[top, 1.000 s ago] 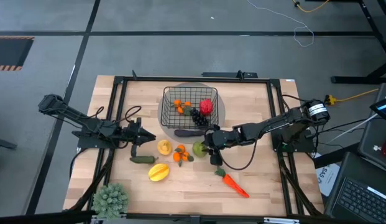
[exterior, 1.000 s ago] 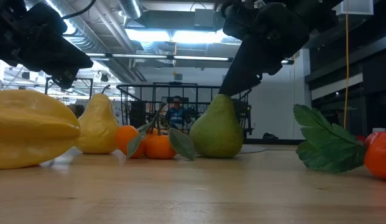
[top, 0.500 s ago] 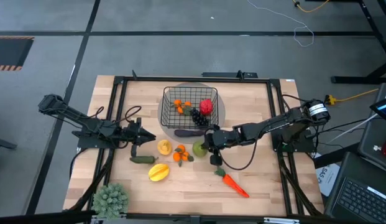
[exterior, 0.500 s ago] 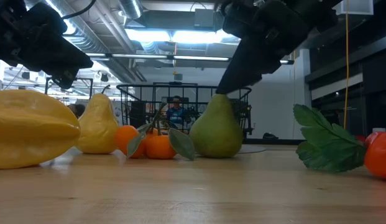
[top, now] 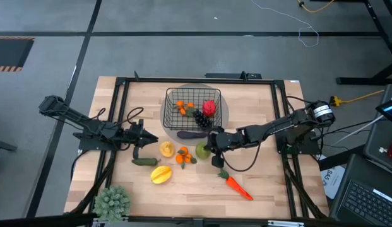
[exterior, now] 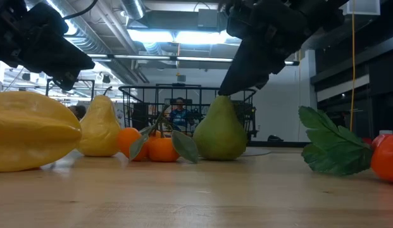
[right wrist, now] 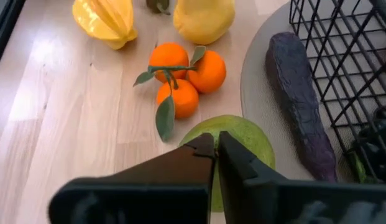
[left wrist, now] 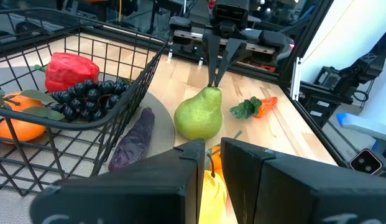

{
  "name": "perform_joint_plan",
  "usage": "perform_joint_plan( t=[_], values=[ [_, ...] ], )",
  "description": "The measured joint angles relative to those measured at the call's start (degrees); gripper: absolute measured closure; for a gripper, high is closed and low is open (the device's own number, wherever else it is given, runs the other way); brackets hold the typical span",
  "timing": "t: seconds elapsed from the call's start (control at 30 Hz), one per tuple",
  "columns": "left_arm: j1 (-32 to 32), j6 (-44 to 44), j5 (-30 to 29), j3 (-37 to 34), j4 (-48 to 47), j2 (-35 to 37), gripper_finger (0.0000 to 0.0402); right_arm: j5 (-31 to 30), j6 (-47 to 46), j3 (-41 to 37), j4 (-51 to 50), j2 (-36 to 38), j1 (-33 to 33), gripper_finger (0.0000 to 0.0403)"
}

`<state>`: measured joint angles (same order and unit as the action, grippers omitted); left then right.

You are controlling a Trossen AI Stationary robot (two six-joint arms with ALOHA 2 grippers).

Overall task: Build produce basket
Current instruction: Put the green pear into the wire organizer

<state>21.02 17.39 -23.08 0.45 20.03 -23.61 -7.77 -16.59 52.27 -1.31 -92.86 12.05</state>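
Near mid-worktop, right gripper (top: 211, 149) sits at top of green pear (top: 202, 151), fingers pressed together on its stem. Pear upright, stem up. Close round it: tangerines (top: 182, 156), yellow pear (top: 166, 149), purple eggplant (top: 194, 133) lying along near wall of basket (top: 172, 96), long axis parallel to that wall. Basket holds red pepper (top: 210, 108), dark grapes (top: 200, 118). Carrot (top: 237, 186) toward front edge, leaves pointing at pear. Left gripper (top: 140, 137) waits, fingers nearly together, by cucumber (top: 144, 161).

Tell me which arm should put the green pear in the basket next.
Right. The right gripper is shut on the stem of the green pear, just outside the basket. The left gripper hangs farther off, past the yellow pear.
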Motion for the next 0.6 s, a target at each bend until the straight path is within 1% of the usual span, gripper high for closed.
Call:
perform_joint_plan(
  t=[0.13, 0.33, 0.6],
  values=[
    [0.0, 0.0, 0.0, 0.0, 0.0, 0.0, 0.036, 1.2, 0.1, 0.8, 0.6, -0.1, 0.3, 0.0402],
    [0.0, 0.0, 0.0, 0.0, 0.0, 0.0, 0.036, 1.4, 0.5, 3.3, 0.8, -0.1, 1.8, 0.0403],
    [0.0, 0.0, 0.0, 0.0, 0.0, 0.0, 0.036, 1.4, 6.1, 7.7, 0.9, -0.1, 2.8, 0.0403]
  ],
)
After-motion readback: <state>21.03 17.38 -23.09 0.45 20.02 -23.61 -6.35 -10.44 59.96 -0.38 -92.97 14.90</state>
